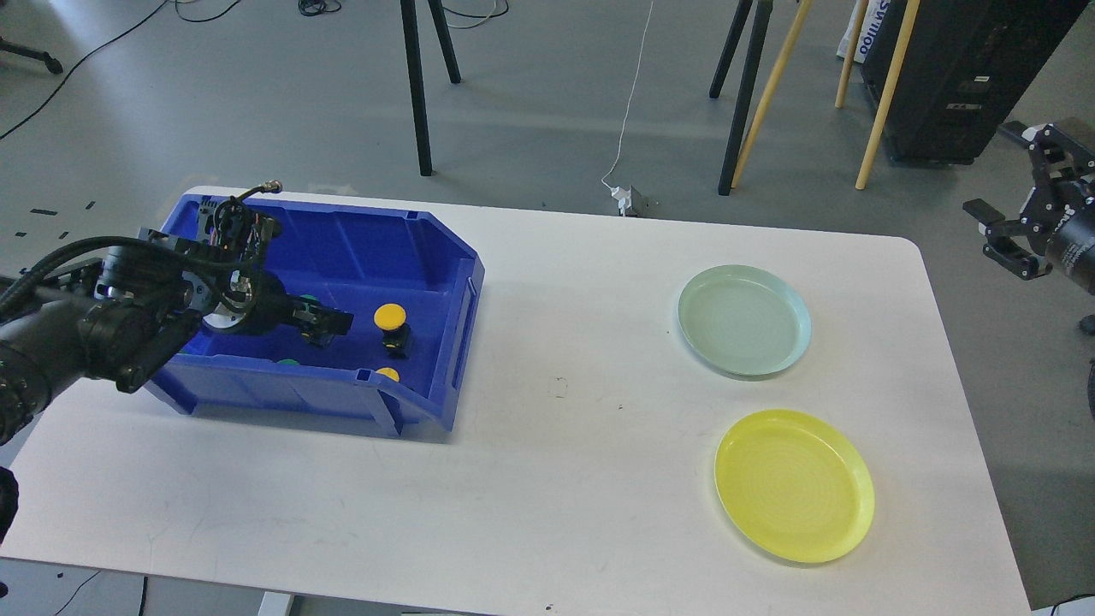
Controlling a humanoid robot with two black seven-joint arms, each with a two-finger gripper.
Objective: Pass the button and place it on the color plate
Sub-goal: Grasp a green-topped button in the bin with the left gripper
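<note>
The left claw [329, 325] was seen lowered inside the blue bin [445, 282] at the left of the white worktop [556, 342], its tip just beside a green-capped button, with a yellow-capped one [391, 323] standing upright on the bin floor. The claw appeared dark and end-on, so whether its fingers stood apart or together could not be told; nothing was visibly clamped. A second yellow button [387, 374] was glimpsed against the near wall of the bin, and green caps [288, 362] were partly hidden under the arm.

The step in hand was judged to be the pick-up: the button had not yet been lifted or passed. The right claw [1005, 235] was held well off the worktop's right edge, fingers spread apart and empty.

Two plates lay at the right, a pale green plate [744, 321] farther back and a yellow plate [794, 485] nearer; both were bare. The next move was judged to call for closing on the button's body, lifting clear of the bin wall, and meeting the right claw mid-worktop, with the pale green plate the likely matching target.
</note>
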